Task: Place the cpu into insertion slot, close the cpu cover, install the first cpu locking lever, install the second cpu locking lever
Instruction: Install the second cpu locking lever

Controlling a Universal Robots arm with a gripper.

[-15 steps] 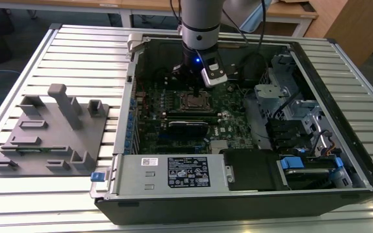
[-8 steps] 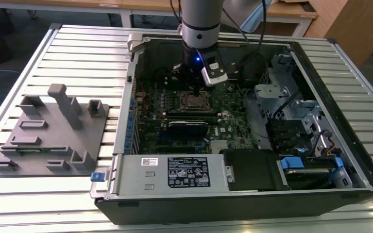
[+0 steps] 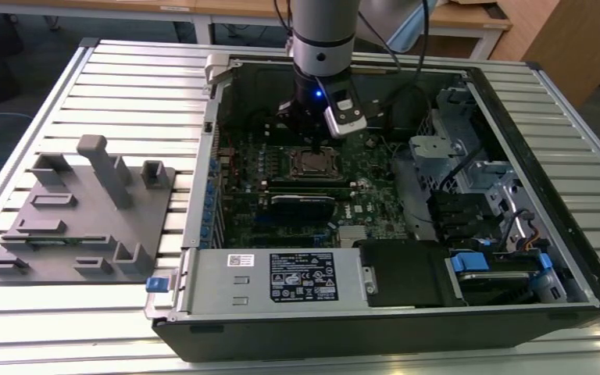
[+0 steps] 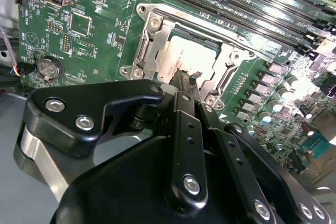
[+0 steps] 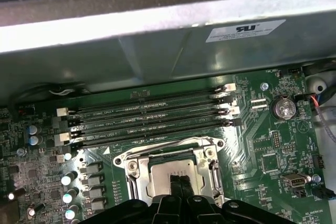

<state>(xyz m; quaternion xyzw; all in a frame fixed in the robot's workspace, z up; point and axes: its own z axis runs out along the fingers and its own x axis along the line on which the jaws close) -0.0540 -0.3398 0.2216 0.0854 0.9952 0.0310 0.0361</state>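
while the cpu (image 4: 191, 59) already lies flat in the slot (image 5: 176, 174), its pale metal top framed by the silver cover (image 4: 149, 40) closed around it, the pincer (image 4: 185, 80) stands right over the chip's edge with its two black fingertips pressed together, pinching nothing that shows. in the exterior view the socket sits at about 12 o'clock from the middle of the green board (image 3: 368, 195), inside the open case (image 3: 550, 156) on the slatted table (image 3: 102, 78), with the arm (image 3: 321, 39) coming straight down on it.

the risk, as i judge it, is the closed tip bearing down off-centre: a push on the chip's rim instead of a lever could tilt it and bend pins, and a slip sideways could scrape the board.

counted: one cpu, one slot, one cover, one pincer, four long memory slots (image 5: 152, 116) just beyond the socket at 12 o'clock in the first wrist view, one coin cell (image 5: 283, 108), and one grey fixture (image 3: 81, 215) at 9 o'clock outside the case.
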